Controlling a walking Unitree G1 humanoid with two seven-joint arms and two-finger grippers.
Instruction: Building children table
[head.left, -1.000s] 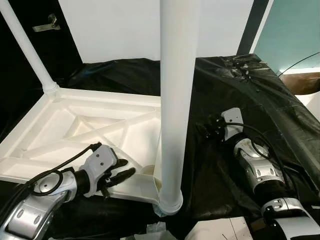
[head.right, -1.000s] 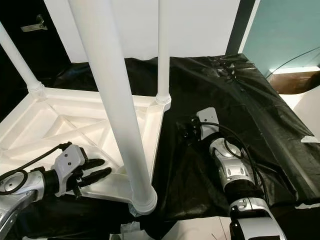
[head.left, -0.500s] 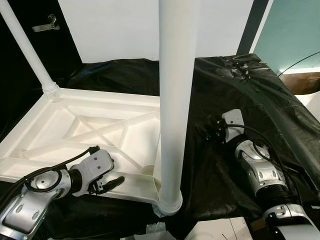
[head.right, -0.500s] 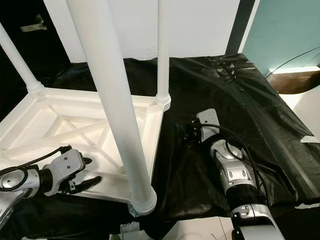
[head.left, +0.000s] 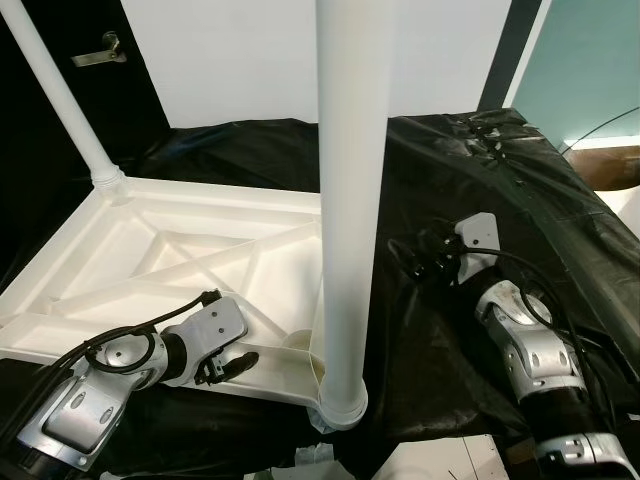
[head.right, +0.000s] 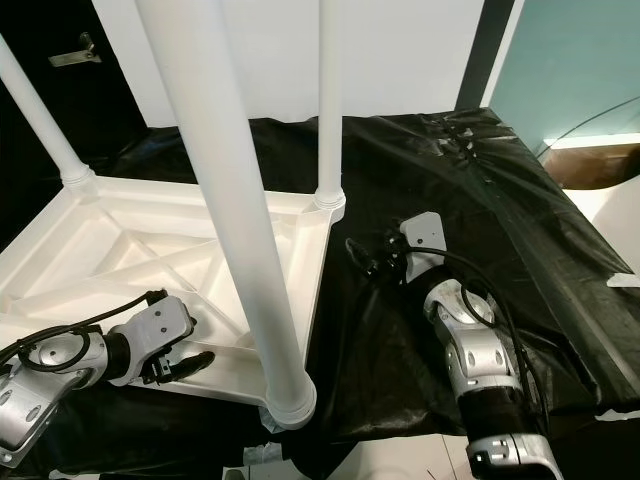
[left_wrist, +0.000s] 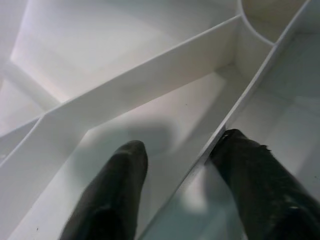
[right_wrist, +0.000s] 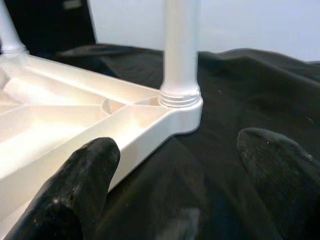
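While the upturned white tabletop (head.left: 180, 250) lies on the black-draped counter (head.left: 520, 190) with its legs (head.left: 350, 200) standing up, the left claw (left_wrist: 180, 165) straddles a rib at the near edge, fingers apart. Just beside the far corner leg (right_wrist: 181, 55), the right claw (right_wrist: 175, 175) hovers open.

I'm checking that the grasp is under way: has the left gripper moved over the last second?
Yes. The left gripper has dropped toward the near edge of the tabletop, its fingers now straddling a rib.
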